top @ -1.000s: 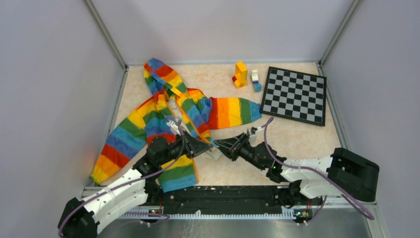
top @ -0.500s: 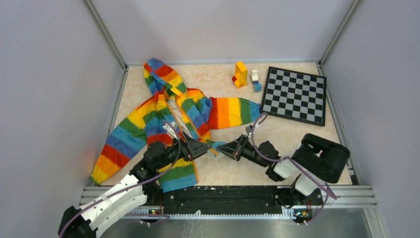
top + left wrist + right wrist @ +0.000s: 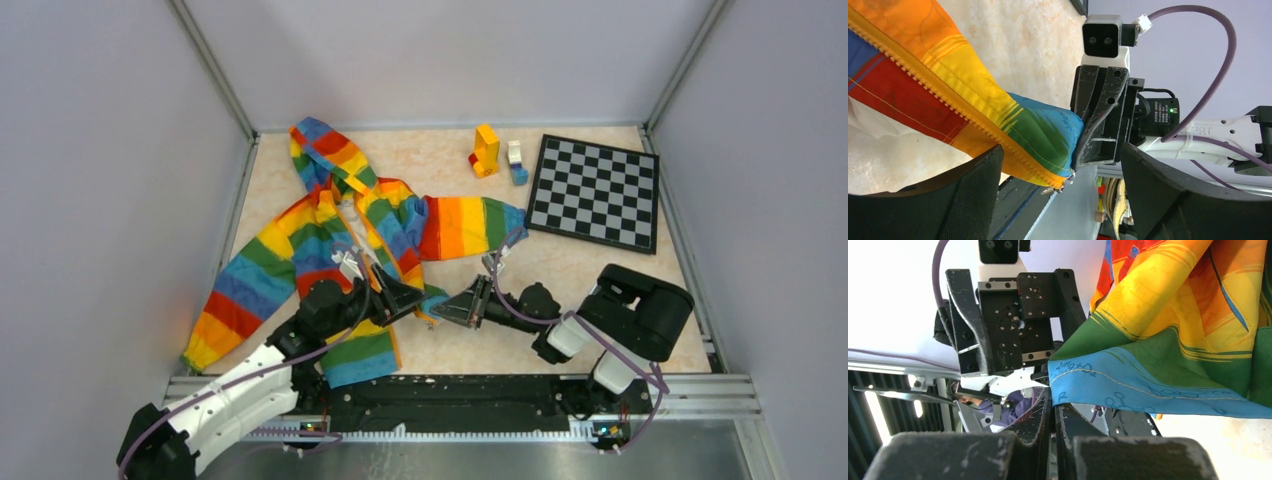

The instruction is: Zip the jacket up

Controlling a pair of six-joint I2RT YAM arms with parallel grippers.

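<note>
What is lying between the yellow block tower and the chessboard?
A small white-and-blue block stack stands between the yellow block tower and the chessboard, as the top external view shows.

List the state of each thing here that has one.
jacket, lying spread, front open.
zipper, undone, its sides apart.
left tool, open, the jacket's hem corner between its fingers.
right tool, shut on that hem corner.
chessboard, flat, no pieces on it.
yellow block, standing upright.
</note>
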